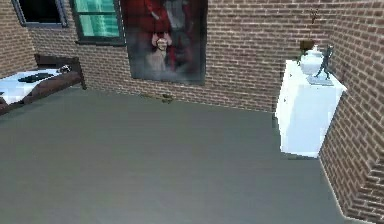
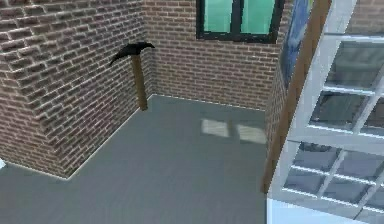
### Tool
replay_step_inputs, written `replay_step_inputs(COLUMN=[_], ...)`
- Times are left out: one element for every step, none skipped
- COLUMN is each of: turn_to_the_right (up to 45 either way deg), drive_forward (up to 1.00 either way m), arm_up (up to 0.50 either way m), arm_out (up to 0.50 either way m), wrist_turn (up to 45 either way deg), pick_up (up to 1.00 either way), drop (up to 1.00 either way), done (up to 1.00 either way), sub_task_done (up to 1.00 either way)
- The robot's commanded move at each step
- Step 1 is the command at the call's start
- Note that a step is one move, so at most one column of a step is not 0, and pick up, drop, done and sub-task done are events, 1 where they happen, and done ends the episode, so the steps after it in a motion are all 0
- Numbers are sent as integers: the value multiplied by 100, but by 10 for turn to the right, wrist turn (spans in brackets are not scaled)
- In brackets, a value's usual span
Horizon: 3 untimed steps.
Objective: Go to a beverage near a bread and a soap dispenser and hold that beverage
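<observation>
— How much room have you got for moving?

— Plenty. Ahead, the grey floor (image 1: 150, 160) lies bare and wide right up to the brick wall (image 1: 240, 50). A bed (image 1: 35, 82) juts in at the forward view's left edge, and a white cabinet (image 1: 305, 115) stands against the brick at the right, so the middle is free. On the arm side the floor runs out to a brick corner, where a pickaxe (image 2: 138, 70) leans against the wall. A white paned door (image 2: 340, 110) crowds that view's right edge.

— And the beverage, set against your gripper?

— I cannot tell. Small things stand on the cabinet top: a dark figurine (image 1: 323, 65), and a pot with twigs (image 1: 308, 44) behind it. They are too small for me to say whether anything there is the beverage. How my gripper's fingers stand, I cannot tell either.

— The room itself?

— Brick all round. A large picture (image 1: 165, 40) hangs on the far wall, with a green-lit window (image 1: 98, 18) left of it and a small dark thing (image 1: 166, 97) on the floor below. On the arm side there is another window (image 2: 238, 18), with pale light patches (image 2: 232, 130) on the floor beneath.
</observation>
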Motion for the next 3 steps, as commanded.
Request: replay_step_inputs(turn_to_the_right=[-240, 0, -450], drive_forward=[0, 45, 0], arm_up=[0, 0, 0], arm_out=[0, 0, 0], wrist_turn=[0, 0, 0], pick_up=[0, 0, 0], drop=[0, 0, 0], done=[0, 0, 0], sub_task_done=[0, 0, 0])
